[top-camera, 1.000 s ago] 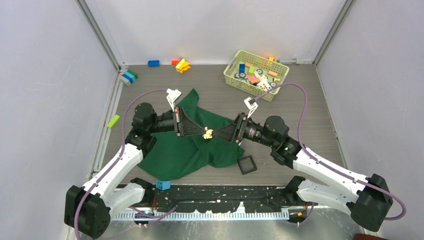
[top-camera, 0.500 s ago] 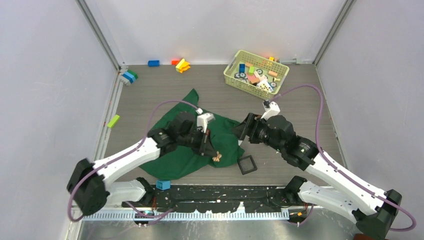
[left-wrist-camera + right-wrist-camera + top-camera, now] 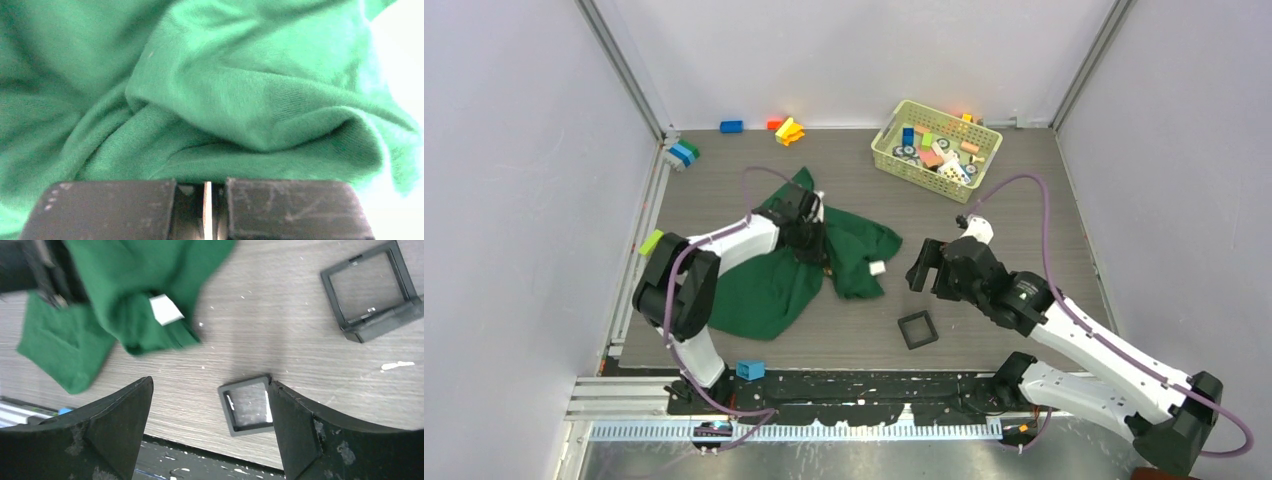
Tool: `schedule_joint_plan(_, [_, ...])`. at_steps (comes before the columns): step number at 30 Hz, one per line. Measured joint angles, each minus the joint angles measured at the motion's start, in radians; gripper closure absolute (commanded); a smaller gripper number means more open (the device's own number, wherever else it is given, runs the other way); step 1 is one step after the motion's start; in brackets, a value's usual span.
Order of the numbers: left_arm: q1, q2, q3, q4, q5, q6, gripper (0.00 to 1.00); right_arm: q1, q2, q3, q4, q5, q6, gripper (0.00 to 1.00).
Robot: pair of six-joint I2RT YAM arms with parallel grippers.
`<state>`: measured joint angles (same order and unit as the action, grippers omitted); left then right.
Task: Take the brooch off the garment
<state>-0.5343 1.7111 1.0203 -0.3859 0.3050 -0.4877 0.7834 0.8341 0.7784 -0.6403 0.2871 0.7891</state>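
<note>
— Where's the brooch?
— I can just see it. It is at the fingertips of the left end effector (image 3: 206, 186), which is clenched almost tight. The white tag (image 3: 166, 310) looks too smooth to be it.
— How will it handle?
— Light, spiky, likely fragile. Grip its body with the limp cloth pinned. The right end effector (image 3: 210, 386) hangs released over the surface (image 3: 300, 340).
</note>
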Motion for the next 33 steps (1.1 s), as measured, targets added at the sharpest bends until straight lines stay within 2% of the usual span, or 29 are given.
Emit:
schedule_joint_plan(4, [0.058,0.053,0.124,0.002,-0.232,0.053,1.0,0.0,0.075,0.005,-0.063,0.011,0.035,0.08])
schedule_joint_plan(7, [0.052,0.06,0.157,0.023,-0.29,0.119,1.0,0.0,0.119,-0.011,-0.09,0.011,0.085,0.09])
schedule_joint_plan(9, [-0.003,0.019,0.118,0.084,-0.352,0.175,1.0,0.0,0.119,-0.041,-0.098,0.011,0.119,0.09])
schedule_joint_plan(12, [-0.185,-0.114,0.003,0.179,-0.425,0.285,1.0,0.0,0.088,-0.092,-0.118,0.026,0.163,0.05])
schedule_joint_plan(15, [-0.333,-0.208,-0.039,0.233,-0.431,0.364,1.0,0.0,0.043,-0.098,-0.176,0.092,0.206,0.01])
schedule_joint_plan(22, [-0.415,-0.267,-0.084,0.38,-0.51,0.534,1.0,-0.018,0.031,0.021,-0.32,0.285,0.323,0.04])
schedule_joint_plan(26, [-0.468,-0.254,-0.125,0.488,-0.505,0.641,1.0,-0.117,0.065,0.066,-0.33,0.331,0.354,0.15])
schedule_joint_plan(33, [-0.485,-0.173,-0.321,0.921,-0.431,0.827,1.0,-0.335,0.155,0.064,-0.262,0.26,0.337,0.23])
